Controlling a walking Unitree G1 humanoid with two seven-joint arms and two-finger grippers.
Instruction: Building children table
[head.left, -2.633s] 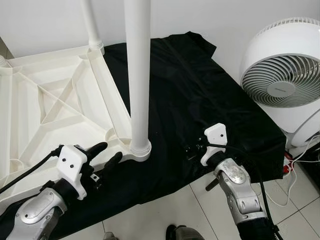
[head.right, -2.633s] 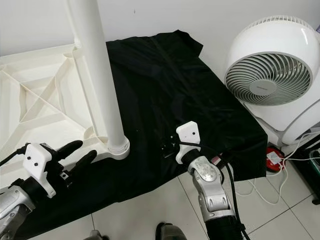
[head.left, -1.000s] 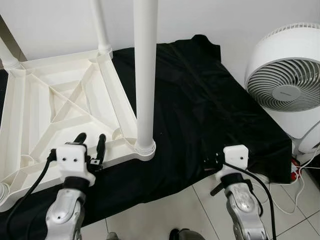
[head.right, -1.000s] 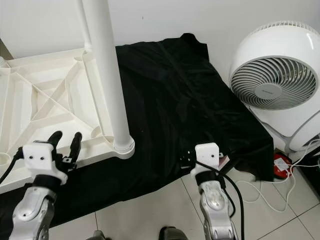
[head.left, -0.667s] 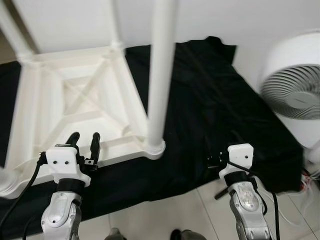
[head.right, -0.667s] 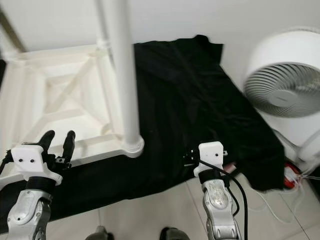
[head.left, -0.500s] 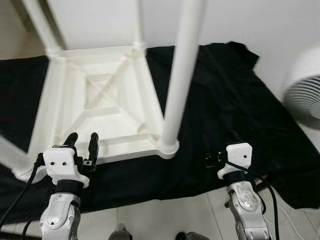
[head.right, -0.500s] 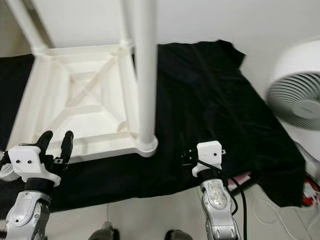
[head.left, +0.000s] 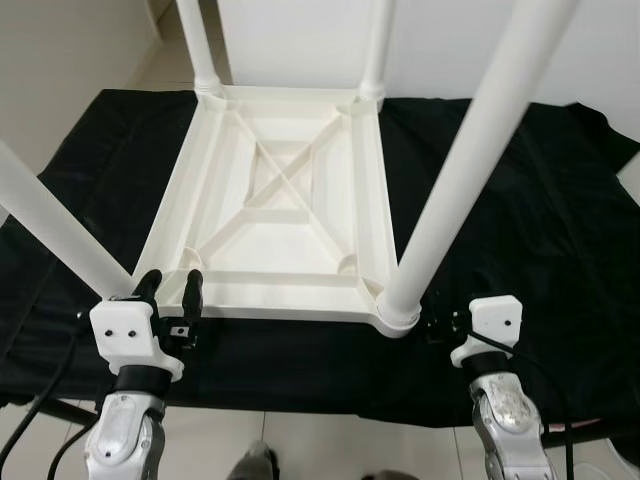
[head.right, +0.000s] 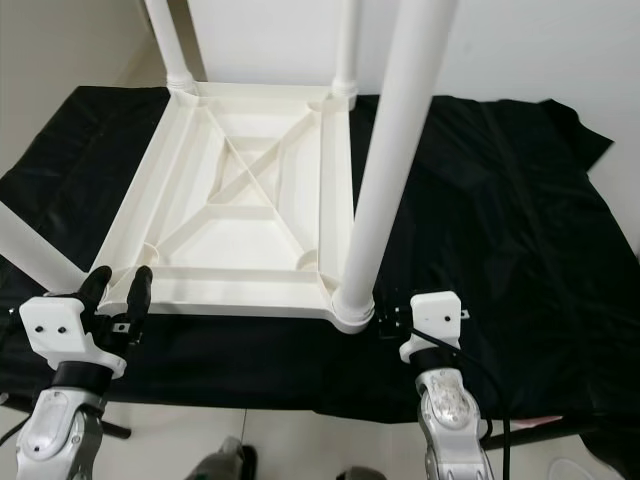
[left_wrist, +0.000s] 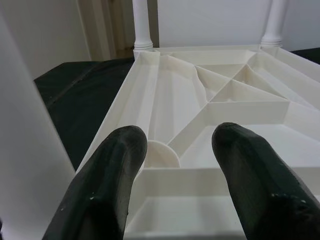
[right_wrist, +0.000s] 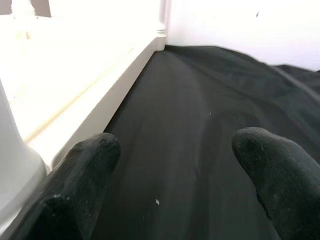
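On the black cloth (head.left: 520, 200) we have the upturned white table (head.left: 280, 200), four legs up. Our left gripper (head.left: 168, 290), fingers apart, empty, sits just near of its near-left rim, closer than our right gripper (right_wrist: 170, 175), also spread, beside the near-right leg (head.left: 470, 150).

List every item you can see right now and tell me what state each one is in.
White plastic children's table: upside down on the cloth, four legs fitted, pointing up.
Black cloth: spread out under the table, wrinkled.
Left gripper: open, empty, at the table's near edge.
Right gripper: open, empty, over the cloth.
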